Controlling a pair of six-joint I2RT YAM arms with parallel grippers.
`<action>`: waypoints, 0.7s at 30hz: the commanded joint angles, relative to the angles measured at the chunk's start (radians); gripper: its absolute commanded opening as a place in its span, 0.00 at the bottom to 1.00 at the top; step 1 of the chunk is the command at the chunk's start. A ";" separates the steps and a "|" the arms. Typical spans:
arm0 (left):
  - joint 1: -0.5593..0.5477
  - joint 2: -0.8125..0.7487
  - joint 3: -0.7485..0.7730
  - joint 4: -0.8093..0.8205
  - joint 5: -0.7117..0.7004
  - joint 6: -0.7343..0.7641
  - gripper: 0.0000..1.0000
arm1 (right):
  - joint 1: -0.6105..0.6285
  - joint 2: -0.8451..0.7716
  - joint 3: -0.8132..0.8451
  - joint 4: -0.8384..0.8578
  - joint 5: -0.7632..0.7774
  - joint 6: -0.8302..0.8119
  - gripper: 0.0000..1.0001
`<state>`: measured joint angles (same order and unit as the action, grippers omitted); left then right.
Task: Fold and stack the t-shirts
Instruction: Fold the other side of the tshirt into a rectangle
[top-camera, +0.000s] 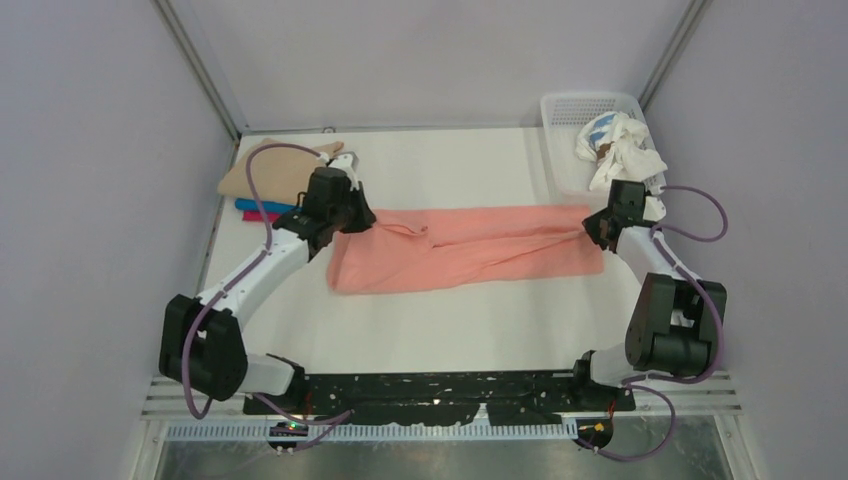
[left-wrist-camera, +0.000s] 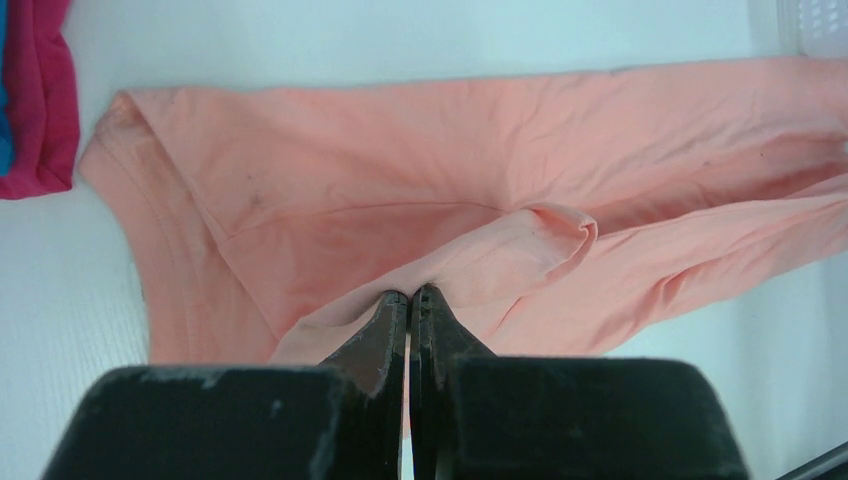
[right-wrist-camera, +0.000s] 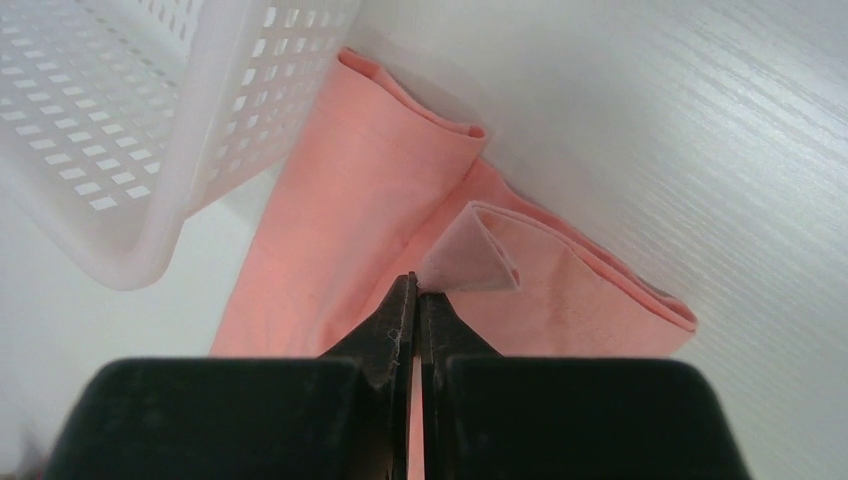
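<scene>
A: Salmon-pink t-shirt (top-camera: 465, 250), where?
B: Mid-bench (top-camera: 470, 330), pulled into a long band between the arms.
A: Grip?
B: Left pincer (left-wrist-camera: 411, 297) clamped on a raised fold at its left end. Right pincer (right-wrist-camera: 417, 285) clamped on a folded corner, just beside the white basket (right-wrist-camera: 200, 150).
A: Others?
B: Tan t-shirt (top-camera: 270, 170), blue t-shirt (top-camera: 262, 206), magenta t-shirt (left-wrist-camera: 45, 100), folded, far left.
</scene>
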<state>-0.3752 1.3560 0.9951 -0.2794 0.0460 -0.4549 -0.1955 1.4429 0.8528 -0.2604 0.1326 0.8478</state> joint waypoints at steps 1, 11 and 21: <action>0.014 0.053 0.066 0.057 -0.001 0.017 0.00 | -0.001 0.028 0.031 0.069 0.042 0.041 0.06; 0.030 0.244 0.227 -0.036 -0.166 -0.035 0.22 | -0.001 0.168 0.140 0.023 0.076 0.038 0.19; 0.039 0.227 0.310 -0.148 -0.126 -0.101 1.00 | 0.034 -0.012 0.168 -0.093 0.291 -0.079 0.99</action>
<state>-0.3397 1.6737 1.3342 -0.4236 -0.1429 -0.5232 -0.1864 1.5661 1.0046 -0.3042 0.2787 0.8398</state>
